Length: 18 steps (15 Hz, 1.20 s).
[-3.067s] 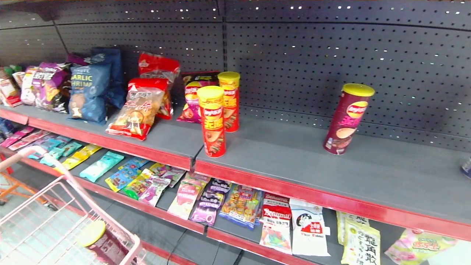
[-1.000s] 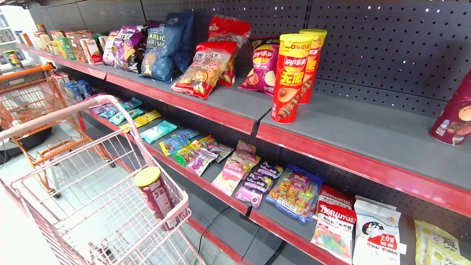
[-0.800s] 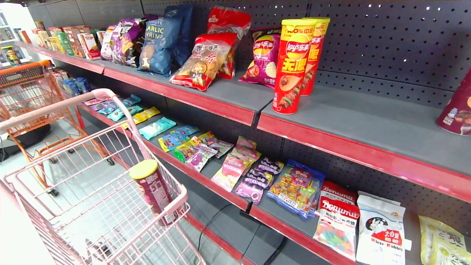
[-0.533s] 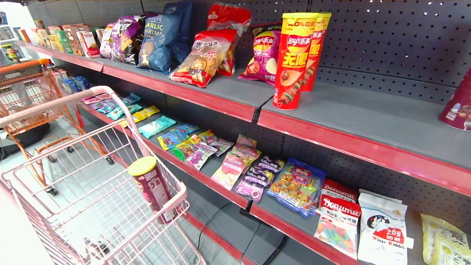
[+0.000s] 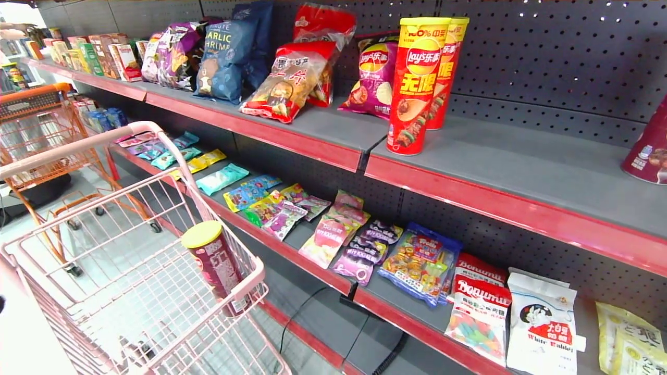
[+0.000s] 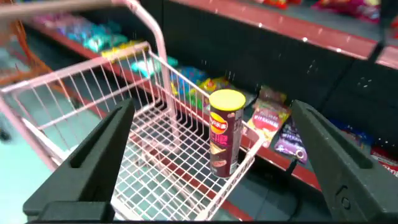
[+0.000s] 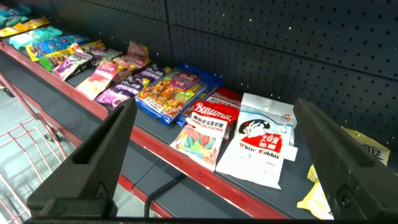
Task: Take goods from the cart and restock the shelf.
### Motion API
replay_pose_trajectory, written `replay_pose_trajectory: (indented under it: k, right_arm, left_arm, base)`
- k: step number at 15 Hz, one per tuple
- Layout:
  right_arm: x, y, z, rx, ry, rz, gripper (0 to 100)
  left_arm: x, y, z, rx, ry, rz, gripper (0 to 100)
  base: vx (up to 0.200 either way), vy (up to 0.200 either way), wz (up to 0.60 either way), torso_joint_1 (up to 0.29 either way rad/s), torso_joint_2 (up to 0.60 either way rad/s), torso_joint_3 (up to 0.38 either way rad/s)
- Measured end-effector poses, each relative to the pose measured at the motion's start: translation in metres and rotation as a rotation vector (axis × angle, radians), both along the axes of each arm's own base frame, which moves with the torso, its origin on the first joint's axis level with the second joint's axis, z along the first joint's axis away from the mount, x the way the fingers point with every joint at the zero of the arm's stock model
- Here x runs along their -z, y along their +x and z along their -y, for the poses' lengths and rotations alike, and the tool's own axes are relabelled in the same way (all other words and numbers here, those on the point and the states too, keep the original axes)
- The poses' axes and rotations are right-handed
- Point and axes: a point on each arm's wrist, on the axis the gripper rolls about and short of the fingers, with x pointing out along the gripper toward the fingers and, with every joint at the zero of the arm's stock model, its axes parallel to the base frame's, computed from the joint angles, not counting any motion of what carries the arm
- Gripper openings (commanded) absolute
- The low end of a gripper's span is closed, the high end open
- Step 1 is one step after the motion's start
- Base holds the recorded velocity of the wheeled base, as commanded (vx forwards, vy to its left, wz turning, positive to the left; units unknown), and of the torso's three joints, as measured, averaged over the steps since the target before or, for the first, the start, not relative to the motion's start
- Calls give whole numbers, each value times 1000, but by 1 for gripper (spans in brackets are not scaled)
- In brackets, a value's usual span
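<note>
A maroon chip can (image 5: pixel 216 265) with a yellow lid stands upright in the front corner of the pink cart (image 5: pixel 133 127), against its wire wall. In the left wrist view my left gripper (image 6: pixel 212 107) is open above the cart (image 6: pixel 74 81), its fingers apart on either side of the can (image 6: pixel 225 140), not touching it. My right gripper (image 7: pixel 214 106) is open and holds nothing, in front of the lower shelf's candy bags (image 7: pixel 205 124). On the upper shelf (image 5: pixel 500 166) stand two red chip cans (image 5: pixel 417 88) and, at the far right edge, a maroon can (image 5: pixel 649 151).
Snack bags (image 5: pixel 281 83) fill the upper shelf's left half; a bare grey stretch lies between the red cans and the maroon can. Candy packets (image 5: pixel 359 250) cover the lower shelf. An orange cart (image 5: pixel 31 104) stands behind the pink one. A black cable (image 5: pixel 307 317) runs along the floor.
The head camera has swung left and down, bringing the pink cart and its can into fuller view. In the last half second my left gripper has moved up.
</note>
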Motion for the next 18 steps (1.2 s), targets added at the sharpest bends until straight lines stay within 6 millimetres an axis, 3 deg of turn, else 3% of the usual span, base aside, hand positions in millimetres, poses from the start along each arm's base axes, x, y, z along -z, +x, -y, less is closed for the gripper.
replay_pose_trajectory:
  k: [2, 5, 9, 14, 18]
  right_arm:
    - [0, 0, 0, 0, 0, 0, 100]
    - [0, 0, 0, 0, 0, 0, 100]
    - [0, 0, 0, 0, 0, 0, 100]
    - [0, 0, 0, 0, -1, 0, 100]
    - [0, 0, 0, 0, -5, 0, 100]
  left_arm:
    - [2, 42, 1, 2, -19, -95, 100]
    - [28, 88, -1, 87, -51, -242, 100]
    - [55, 123, -21, 216, 9, -364, 100]
    - [71, 171, -45, 327, 66, -348, 100]
    - [86, 202, -50, 420, 88, -302, 100]
  base:
    - [0, 0, 0, 0, 0, 0]
    - [0, 0, 0, 0, 0, 0]
    - [0, 0, 0, 0, 0, 0]
    - [0, 0, 0, 0, 0, 0]
    - [0, 0, 0, 0, 0, 0]
